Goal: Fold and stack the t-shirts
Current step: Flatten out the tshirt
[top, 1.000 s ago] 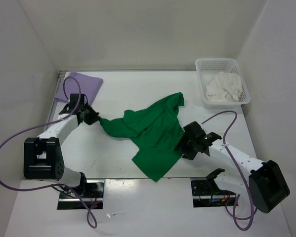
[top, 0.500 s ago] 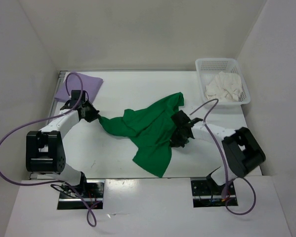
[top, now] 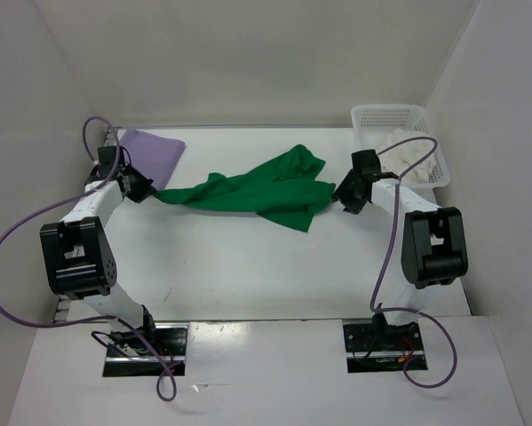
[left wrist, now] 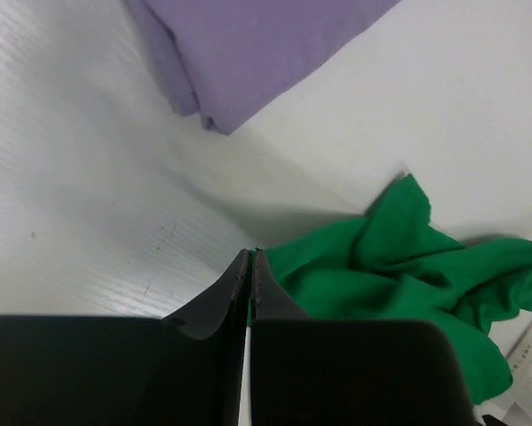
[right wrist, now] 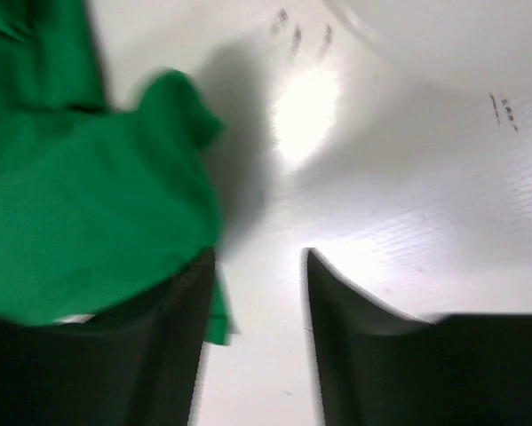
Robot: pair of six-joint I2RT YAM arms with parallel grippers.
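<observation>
The green t-shirt (top: 257, 188) lies stretched and bunched across the middle back of the table. My left gripper (top: 143, 189) is shut on its left end; in the left wrist view (left wrist: 250, 257) the fingers pinch green cloth (left wrist: 381, 275). The folded lavender t-shirt (top: 146, 153) lies at the back left, just behind that gripper (left wrist: 248, 53). My right gripper (top: 341, 197) is open beside the green shirt's right edge, holding nothing; the cloth (right wrist: 79, 204) lies beneath its left finger (right wrist: 172, 302). The cream-white t-shirt (top: 406, 153) lies crumpled in the basket.
The white mesh basket (top: 392, 115) stands at the back right corner, close behind my right arm. White walls close in the table on the left, back and right. Purple cables loop from both arms.
My left gripper pulled the green shirt's end back and left toward the lavender shirt. My right gripper let go of the shirt's lower right part and swung back toward the basket. The shirt now lies stretched sideways.
</observation>
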